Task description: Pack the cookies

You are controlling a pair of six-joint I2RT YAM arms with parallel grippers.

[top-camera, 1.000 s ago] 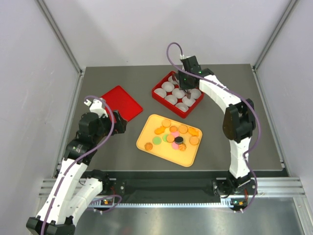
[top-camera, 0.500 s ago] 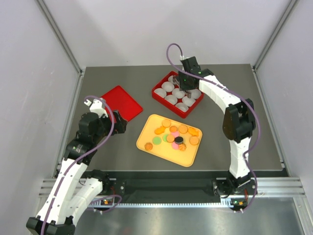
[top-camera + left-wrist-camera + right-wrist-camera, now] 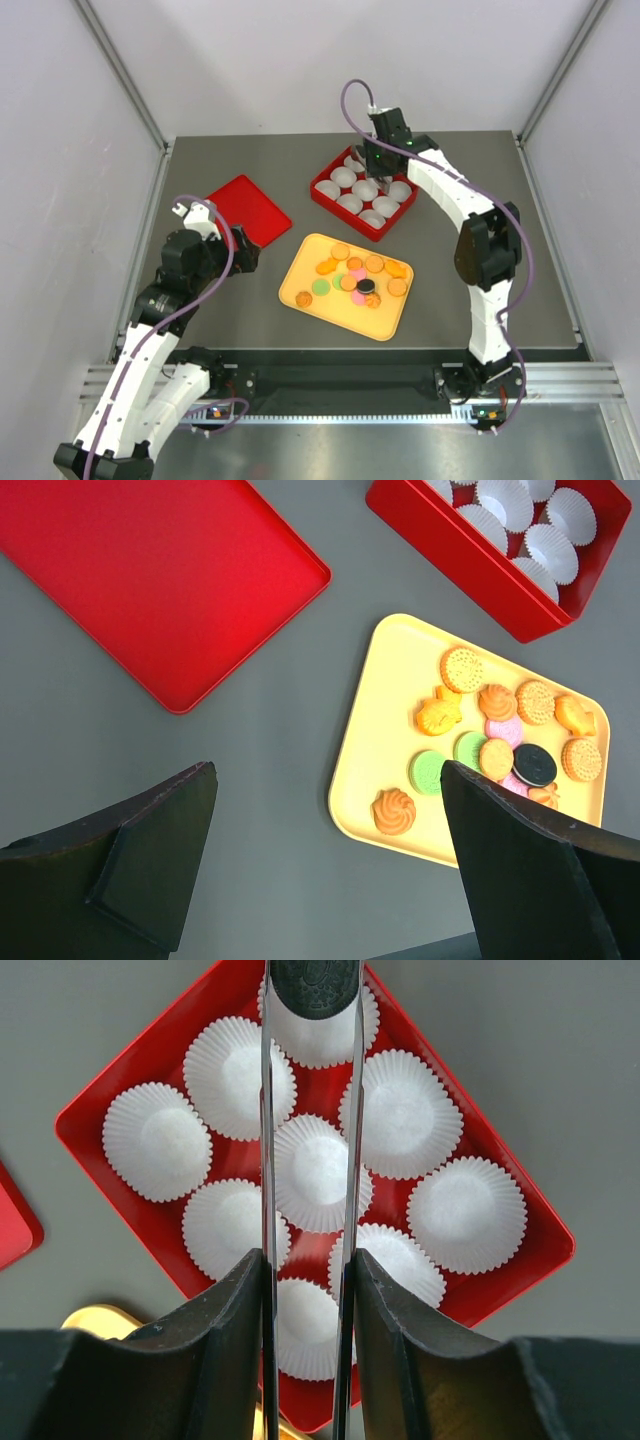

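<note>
The cookies (image 3: pixel 355 280) lie on a yellow tray (image 3: pixel 300 285); in the left wrist view the cookies (image 3: pixel 500 740) are mostly orange, with green, pink and one black. My right gripper (image 3: pixel 308 1260) is shut on thin metal tongs (image 3: pixel 265 1110), whose tips pinch a black cookie (image 3: pixel 312 985) above a far paper cup. From above, the right gripper (image 3: pixel 382 165) hangs over the red box (image 3: pixel 330 195). My left gripper (image 3: pixel 328 780) is open and holds nothing, over bare table left of the yellow tray (image 3: pixel 385 680).
The red box (image 3: pixel 75 1125) holds several white paper cups (image 3: pixel 405 1115), the visible ones with nothing in them. A flat red lid (image 3: pixel 247 208) lies at the left, by the left arm. Grey walls stand around the table.
The right gripper has shifted slightly toward the far side of the red box with the tongs and black cookie. The left arm has not moved.
</note>
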